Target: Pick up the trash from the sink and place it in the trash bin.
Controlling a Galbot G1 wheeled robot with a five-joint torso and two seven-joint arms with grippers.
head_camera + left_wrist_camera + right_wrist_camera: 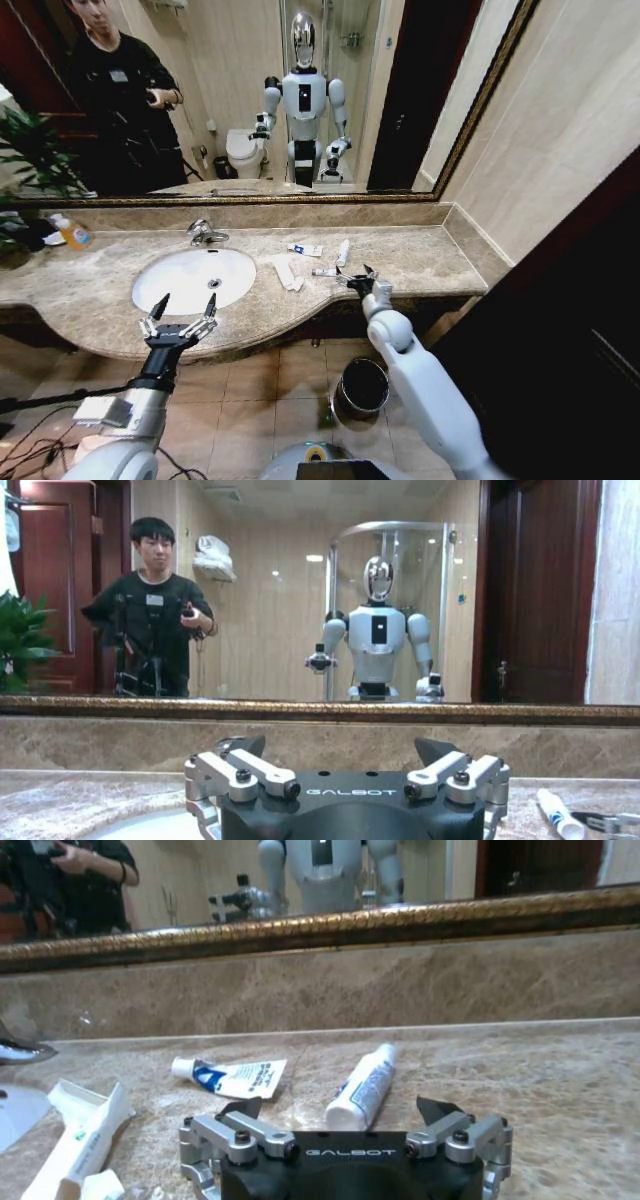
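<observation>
Although the task names the sink, we find its white basin bare, and the trash lies on the marble counter at about three o'clock from it, so we judge that nothing has been binned yet. On the counter we see a flattened white tube with blue print toward the mirror, an upright-capped white tube just beside it, a long white carton and paper strip nearer the basin, and a small piece close to our right gripper. The trash bin stands on the floor tiles below the counter edge, at six o'clock from that litter, and we cannot tell what it holds. Our right gripper hovers low over the counter with its fingers spread wide and nothing between them; in the right wrist view the white tube sits just ahead of the open jaws, at twelve o'clock, with the flattened tube at eleven. Our left gripper waits at the counter's front edge, at six o'clock from the basin, fingers likewise splayed and empty. Every item remains to be carried.
</observation>
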